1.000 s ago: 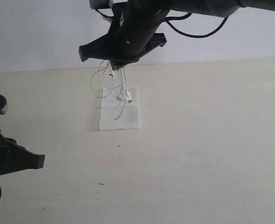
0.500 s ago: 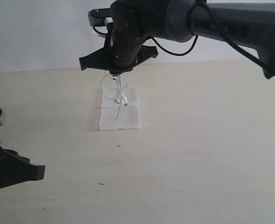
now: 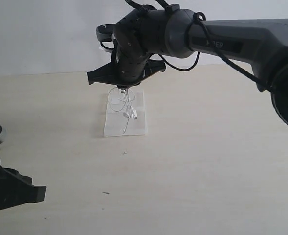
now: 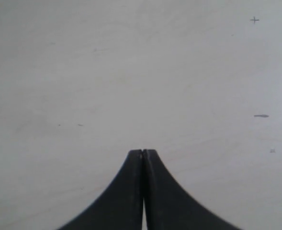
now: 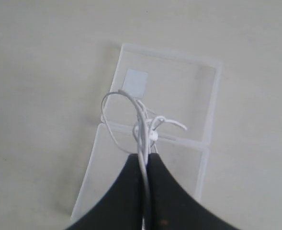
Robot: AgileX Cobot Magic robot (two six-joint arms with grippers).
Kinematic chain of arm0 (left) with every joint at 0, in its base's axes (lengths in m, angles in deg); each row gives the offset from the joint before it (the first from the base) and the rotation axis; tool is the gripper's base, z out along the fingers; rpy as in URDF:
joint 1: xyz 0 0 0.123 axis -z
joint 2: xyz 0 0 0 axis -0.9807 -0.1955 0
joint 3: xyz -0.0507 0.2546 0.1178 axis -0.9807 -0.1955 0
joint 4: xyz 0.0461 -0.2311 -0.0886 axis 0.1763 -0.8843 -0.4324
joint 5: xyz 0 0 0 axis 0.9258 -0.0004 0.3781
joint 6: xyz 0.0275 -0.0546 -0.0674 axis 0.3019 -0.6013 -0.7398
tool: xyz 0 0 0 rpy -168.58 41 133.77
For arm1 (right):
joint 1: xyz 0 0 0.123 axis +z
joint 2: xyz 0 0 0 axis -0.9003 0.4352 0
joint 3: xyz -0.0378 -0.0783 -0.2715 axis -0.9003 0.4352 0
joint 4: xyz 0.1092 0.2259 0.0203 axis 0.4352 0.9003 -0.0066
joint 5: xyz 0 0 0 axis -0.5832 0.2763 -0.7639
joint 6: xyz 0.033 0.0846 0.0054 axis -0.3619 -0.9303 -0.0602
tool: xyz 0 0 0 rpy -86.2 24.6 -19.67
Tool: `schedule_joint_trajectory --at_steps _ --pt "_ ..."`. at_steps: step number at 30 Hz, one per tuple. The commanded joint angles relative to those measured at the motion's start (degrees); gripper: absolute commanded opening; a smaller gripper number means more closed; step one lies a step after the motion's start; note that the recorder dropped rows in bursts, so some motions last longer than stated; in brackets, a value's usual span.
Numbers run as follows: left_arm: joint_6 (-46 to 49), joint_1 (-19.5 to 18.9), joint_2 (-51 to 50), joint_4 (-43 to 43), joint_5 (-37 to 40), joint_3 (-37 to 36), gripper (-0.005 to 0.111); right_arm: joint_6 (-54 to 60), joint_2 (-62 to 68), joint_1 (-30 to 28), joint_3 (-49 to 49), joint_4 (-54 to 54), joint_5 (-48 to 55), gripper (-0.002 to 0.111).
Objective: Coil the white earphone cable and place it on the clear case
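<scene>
In the exterior view the clear case lies open and flat on the pale table, just off the middle of the scene toward 9 o'clock, its two hinged halves lined up from 12 to 6 o'clock. The right gripper hangs directly above the half at 12 o'clock, its arm reaching in from 2 o'clock. Its jaws are clamped together on the white earphone cable, which dangles in loose loops beneath the fingertips and down over the case.

The right wrist view shows the same grip. The right gripper pinches several strands of the white earphone cable between closed tips. One loop arches out over the half of the clear case that carries a small whitish patch, and the earbuds bunch near the hinge line. The lowest strands seem to reach the case surface, though the thin wire against clear plastic makes real contact hard to judge.

The left gripper sits well apart, low at 8 o'clock in the exterior view. In its wrist view the left gripper has its jaws pressed together with nothing between them, over bare table with a tiny cross mark and a short dark dash. In the exterior view that cross mark lies at 6 o'clock from the case.
</scene>
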Motion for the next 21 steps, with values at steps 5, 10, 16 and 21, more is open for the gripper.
schedule_joint_trajectory --at_steps 5,10,16,21 --pt "-0.1 0.2 0.2 -0.3 -0.4 -0.2 0.0 4.3 -1.8 -0.2 -0.4 3.3 4.8 0.0" --pt "-0.1 0.2 0.2 -0.3 -0.4 -0.2 0.0 9.1 -2.8 -0.2 -0.4 8.3 7.7 0.0" --pt "-0.1 0.2 0.2 -0.3 -0.4 -0.2 0.0 10.8 -3.7 -0.2 -0.4 10.1 11.0 0.0" --pt "-0.1 0.2 0.2 -0.3 -0.4 -0.2 0.0 11.7 -2.8 -0.3 -0.4 9.8 9.8 0.0"
